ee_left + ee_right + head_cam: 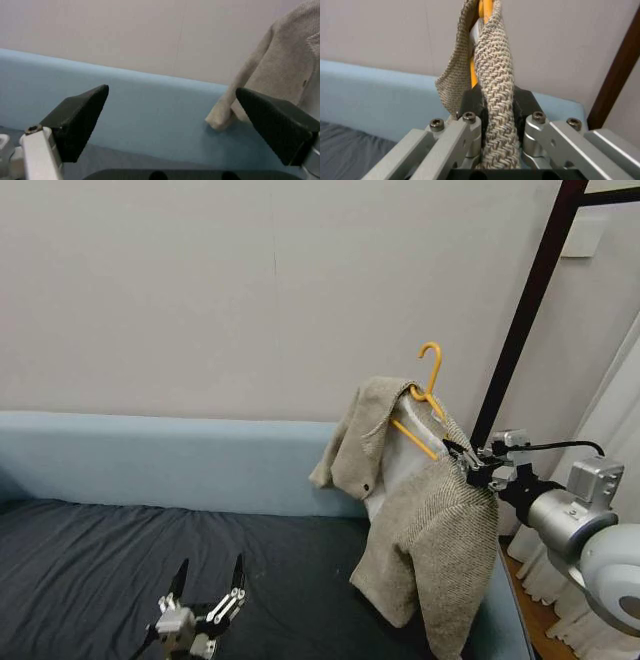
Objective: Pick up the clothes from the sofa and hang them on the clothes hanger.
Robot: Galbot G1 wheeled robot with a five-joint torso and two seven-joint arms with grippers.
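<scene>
1. Pale wall [200, 280] behind; blue sofa [150, 470] back across the middle, dark seat [80, 580] below.
2. Black pole [525, 310] rising at 1 o'clock in head view; white curtain [610, 420] at 3 o'clock.
3. Grey jacket [430, 530] draped on orange hanger [430, 370], held in the air over the seat's end at 4 o'clock; hook pointing up, apart from pole.
4. Right gripper [468, 463] clenched on jacket shoulder; weave pinched between both fingers in right wrist view.
5. Left gripper [205, 595] low at 7 o'clock over the seat, released, fingers spread, well apart from jacket.
6. One sleeve hanging at jacket's 9 o'clock, before sofa back.
</scene>
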